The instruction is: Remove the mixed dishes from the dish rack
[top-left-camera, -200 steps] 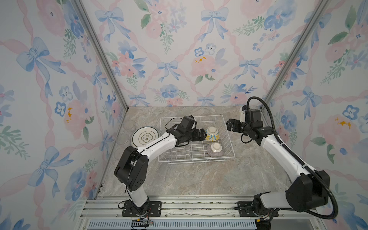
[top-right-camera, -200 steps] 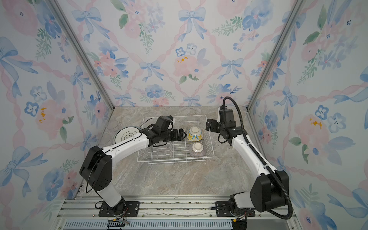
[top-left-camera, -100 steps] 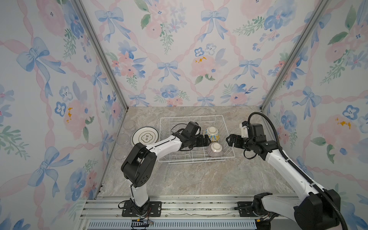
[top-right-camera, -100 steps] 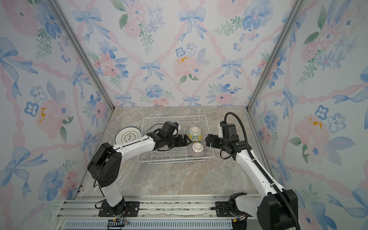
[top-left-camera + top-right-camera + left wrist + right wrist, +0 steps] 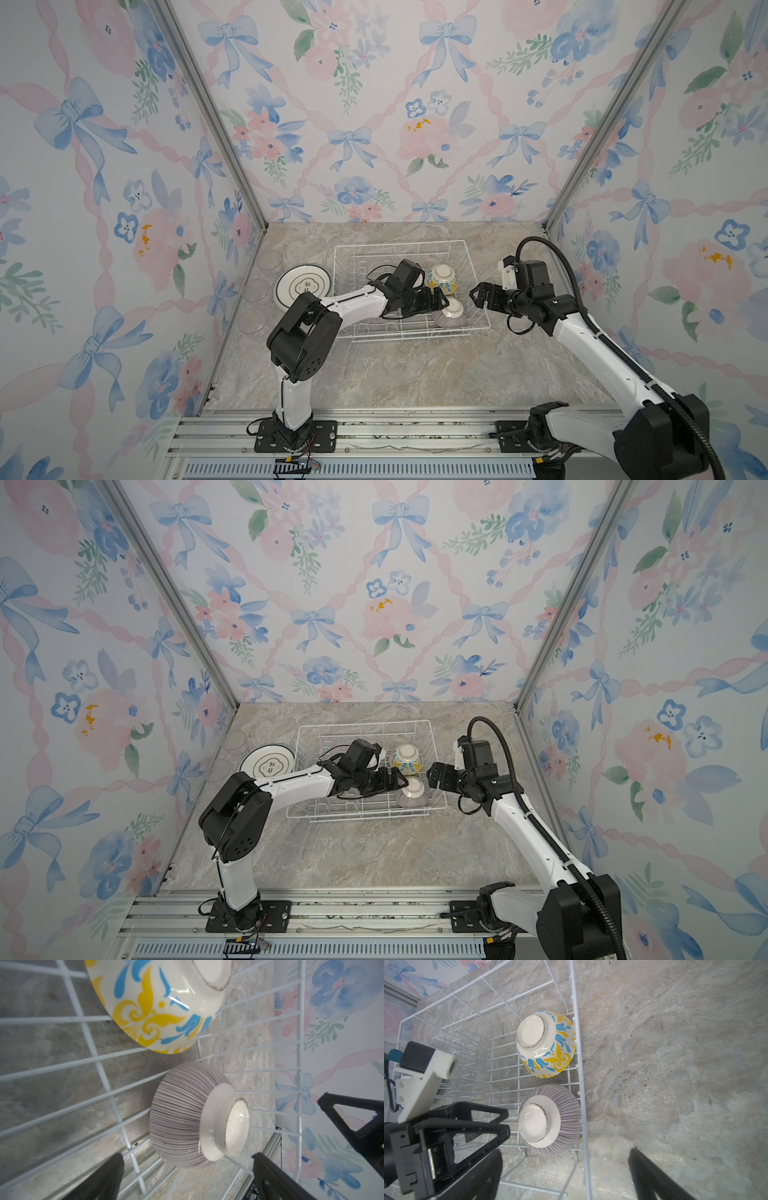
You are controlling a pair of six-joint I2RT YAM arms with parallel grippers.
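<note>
a: two grippers, both spread wide and holding nothing. the left gripper [image 5: 441, 305] reaches into the rack [image 5: 478, 286], its jaws apart right beside the striped bowl [image 5: 451, 318]. in the left wrist view the foot of the striped bowl [image 5: 236, 1126] sits between the two dark fingers [image 5: 276, 1176], not yet touched.

b: and the other?

a: the right gripper [image 5: 478, 294] hangs just outside the rack's right wall, level with the same bowl, jaws wide too. in the right wrist view its fingers [image 5: 652, 1176] frame the rack's wall [image 5: 581, 1095] and bare counter.

b: what's in the rack?

a: only two bowls, both upside down against the rack's right wall: the striped one at the near corner, and the yellow and blue bowl [image 5: 443, 277] just behind it. they sit close; i can't tell if they touch.

b: outside it?

a: left of the rack, a white plate with a dark rim [image 5: 302, 286] lies flat on the counter [image 5: 415, 374], just beside the rack. i can't tell if more are stacked under it. further left, three clear glasses [image 5: 254, 320] stand in a row along the wall.
</note>
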